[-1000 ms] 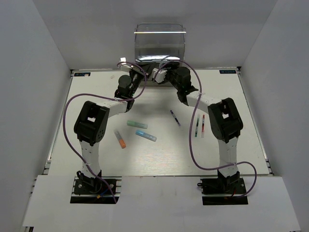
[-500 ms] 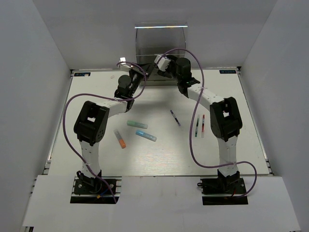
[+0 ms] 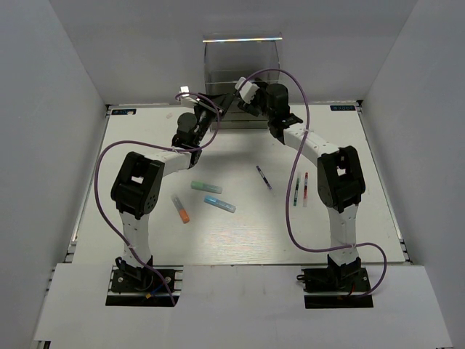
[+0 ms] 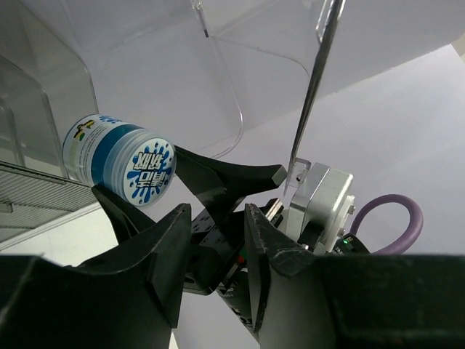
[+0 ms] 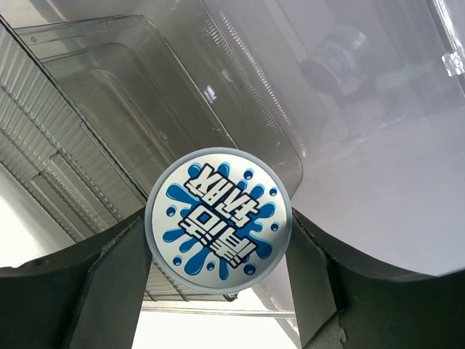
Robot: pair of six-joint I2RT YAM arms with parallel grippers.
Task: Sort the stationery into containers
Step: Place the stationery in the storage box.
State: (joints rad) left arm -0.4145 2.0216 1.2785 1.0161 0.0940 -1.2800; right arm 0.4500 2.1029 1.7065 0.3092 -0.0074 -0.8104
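Top external view, stock as it stands, all placed against the organiser [image 3: 241,62]:

- Organiser: tall clear box at the far edge of the table [image 3: 240,240], upright, with ribbed grey drawers in its lower part.
- Roll [image 5: 218,220]: round, blue and white, with a splash-pattern face. It is off the table, right at the organiser's front, with the drawers just behind it. I cannot tell whether it is inside a compartment.
- Right gripper [image 5: 218,227]: raised at the organiser's front, its two fingers clamped on opposite sides of the roll.
- Left gripper [image 4: 218,218]: just beside the right one, left of the organiser's front. Its fingers are parted with nothing between them, and the roll is clear of them.
- Purple pen [image 3: 263,177]: on the table, well in front of the organiser, lying at a slant.
- Green pen [image 3: 298,190] and red pen [image 3: 306,185]: side by side, in front of the organiser and off to its right.
- Teal marker [image 3: 205,187] and light-blue marker [image 3: 219,204]: near each other, in front of the organiser and slightly left.
- Orange-capped marker [image 3: 181,208]: furthest left of the loose items, apart from the other two markers
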